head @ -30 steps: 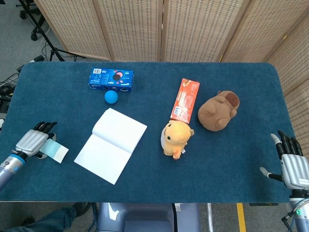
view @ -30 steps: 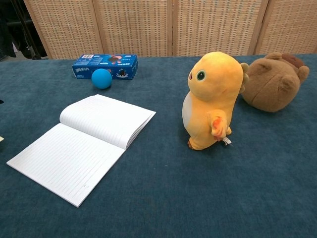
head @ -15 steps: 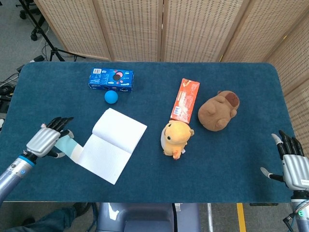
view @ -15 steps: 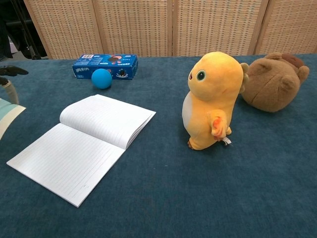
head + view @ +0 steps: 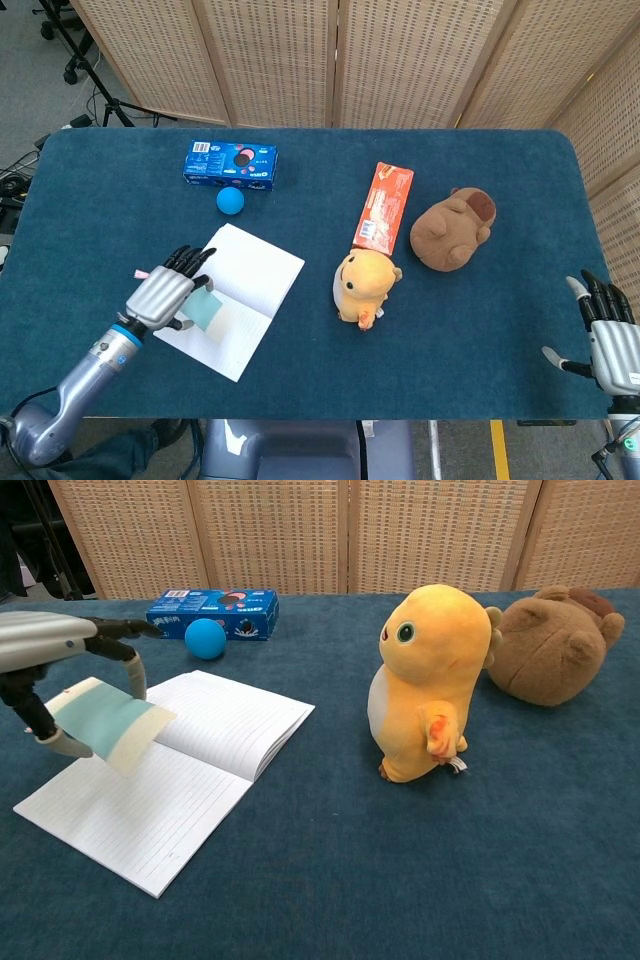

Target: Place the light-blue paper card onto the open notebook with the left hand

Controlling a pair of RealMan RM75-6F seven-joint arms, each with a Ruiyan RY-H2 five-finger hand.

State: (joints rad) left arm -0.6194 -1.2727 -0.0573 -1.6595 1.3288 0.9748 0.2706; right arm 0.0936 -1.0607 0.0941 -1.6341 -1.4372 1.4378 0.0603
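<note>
My left hand [image 5: 162,298] [image 5: 45,650] hovers over the left part of the open notebook [image 5: 250,280] [image 5: 190,755], pinching the light-blue paper card [image 5: 206,312] [image 5: 105,720] between thumb and fingers. The card is tilted and hangs just above the notebook's near page. The notebook lies flat with white lined pages, left of the table's centre. My right hand [image 5: 610,338] stays at the table's near right corner, fingers spread and nothing in it; only the head view shows it.
A blue ball [image 5: 231,201] [image 5: 205,638] and a blue cookie box [image 5: 230,164] [image 5: 212,613] lie behind the notebook. An orange plush [image 5: 366,284] [image 5: 425,680], an orange snack box [image 5: 384,207] and a brown plush [image 5: 452,229] [image 5: 550,645] stand to the right.
My left hand has carried the card rightward from the table's left edge to above the notebook. The right hand has barely moved.
</note>
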